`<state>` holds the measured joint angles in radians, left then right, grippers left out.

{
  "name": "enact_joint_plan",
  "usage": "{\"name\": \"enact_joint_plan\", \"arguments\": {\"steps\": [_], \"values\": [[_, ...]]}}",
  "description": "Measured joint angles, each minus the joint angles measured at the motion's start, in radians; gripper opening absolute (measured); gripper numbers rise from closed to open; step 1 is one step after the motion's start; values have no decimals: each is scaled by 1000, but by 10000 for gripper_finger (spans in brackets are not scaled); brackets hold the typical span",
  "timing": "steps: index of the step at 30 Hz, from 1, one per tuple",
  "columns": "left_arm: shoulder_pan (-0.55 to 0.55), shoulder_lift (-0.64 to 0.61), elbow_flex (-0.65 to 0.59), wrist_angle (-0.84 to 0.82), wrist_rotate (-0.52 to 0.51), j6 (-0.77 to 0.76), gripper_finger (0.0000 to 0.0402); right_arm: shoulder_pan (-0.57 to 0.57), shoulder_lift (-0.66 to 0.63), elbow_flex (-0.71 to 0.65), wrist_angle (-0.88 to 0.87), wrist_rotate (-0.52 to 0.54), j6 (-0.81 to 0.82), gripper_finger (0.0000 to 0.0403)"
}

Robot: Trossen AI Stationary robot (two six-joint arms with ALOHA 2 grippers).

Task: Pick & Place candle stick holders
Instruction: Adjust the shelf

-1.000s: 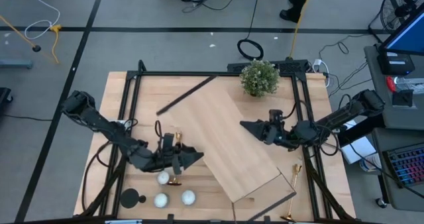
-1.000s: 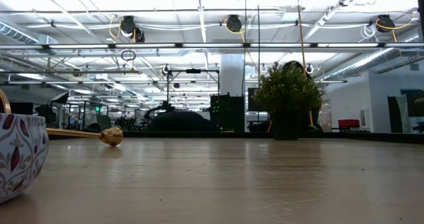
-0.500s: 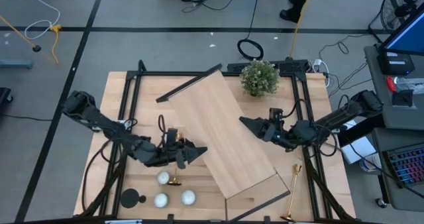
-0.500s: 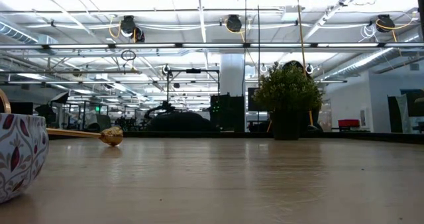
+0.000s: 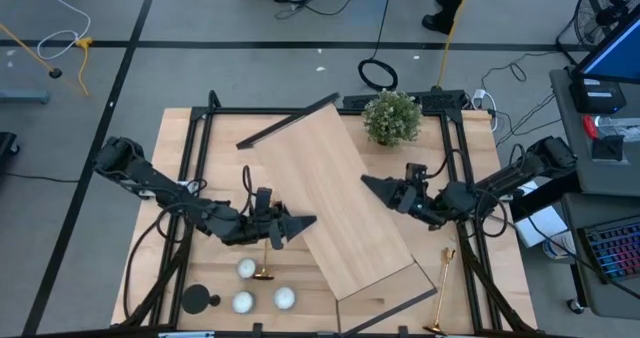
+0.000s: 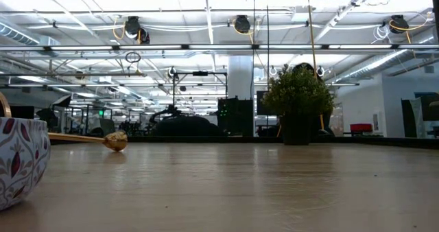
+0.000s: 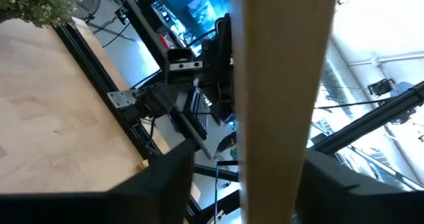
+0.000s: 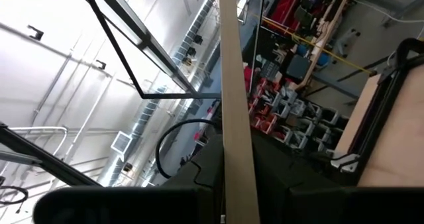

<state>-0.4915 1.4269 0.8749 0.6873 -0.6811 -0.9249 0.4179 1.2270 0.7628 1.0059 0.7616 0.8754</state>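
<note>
Gold candlestick (image 5: 263, 261): light, slick, tippy; grip its stem. Only the right gripper clamps the wooden board.

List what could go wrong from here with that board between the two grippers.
1. The wooden board is gripped by the right gripper only, with the left gripper's open fingers around the opposite edge; if the grip slips, it may drop.
2. A gold candlestick and white candles sit right beside the board's lower edge; a swing could knock them.
3. The plant stands by the board's far corner and could get bumped.
</note>
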Motion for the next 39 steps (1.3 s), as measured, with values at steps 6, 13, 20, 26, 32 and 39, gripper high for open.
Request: {"name": "enact_joint_plan", "arguments": {"steps": [6, 13, 20, 26, 32, 39], "values": [[-1, 0, 0, 33, 15, 36, 44, -1, 0, 0, 3, -1, -8, 45], [0, 2, 0, 96, 10, 109, 46, 2, -3, 1, 20, -7, 0, 63], [-24, 2, 2, 127, 25, 125, 46, 5, -7, 1, 50, -96, 0, 68], [-48, -10, 79, 51, 64, 192, 46, 22, -46, 1, 110, -159, -50, 74], [-95, -63, 257, -386, 89, 232, 46, 39, -138, 5, 157, -130, -75, 122], [-154, -72, 533, -843, -169, 322, 46, 86, -216, 2, 114, -132, -213, 181]]}}
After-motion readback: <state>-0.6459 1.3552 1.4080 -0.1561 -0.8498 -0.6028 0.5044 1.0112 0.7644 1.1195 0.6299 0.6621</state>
